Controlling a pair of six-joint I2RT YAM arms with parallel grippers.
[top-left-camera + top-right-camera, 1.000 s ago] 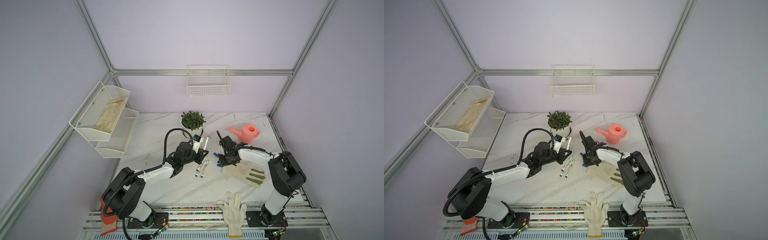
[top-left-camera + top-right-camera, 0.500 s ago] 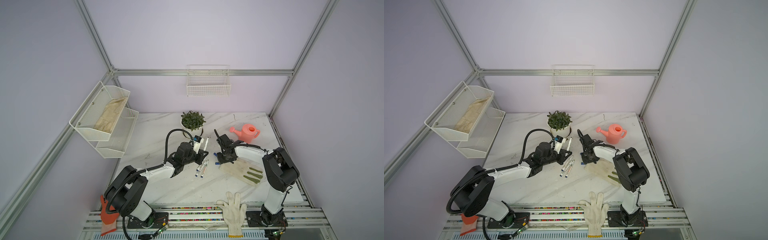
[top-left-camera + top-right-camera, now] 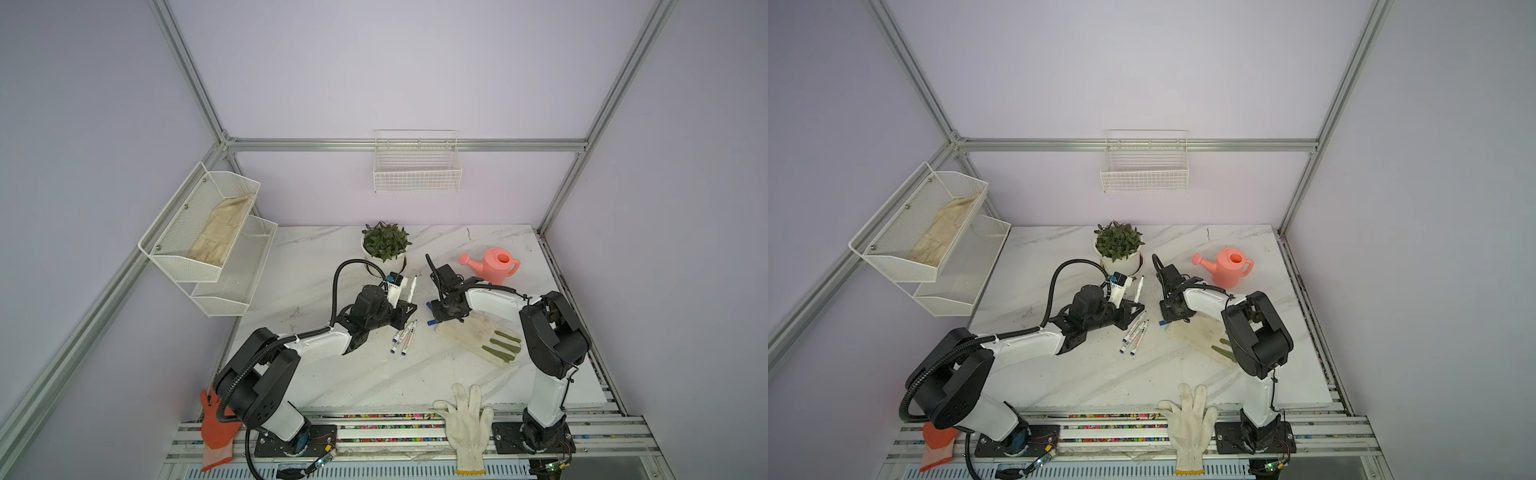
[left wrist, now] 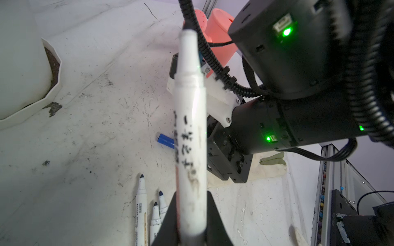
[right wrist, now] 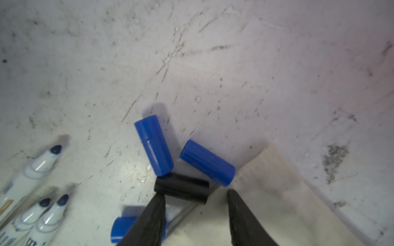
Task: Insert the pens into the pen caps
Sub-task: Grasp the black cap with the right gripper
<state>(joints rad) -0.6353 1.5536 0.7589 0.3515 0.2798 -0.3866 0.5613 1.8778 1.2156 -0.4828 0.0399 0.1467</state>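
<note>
Both top views: upper rack tier (image 3: 178,216) holds beige glove (image 3: 220,232).

Blue cap (image 5: 121,231) approx half hidden behind right tool (image 5: 195,193) (one finger (image 5: 147,223)), 3 pens (image 5: 50,221) cut off at edge

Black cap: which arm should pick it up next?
Right, most likely: the right pincer is open just above the black cap, while the left pincer is shut on a pen.
</note>
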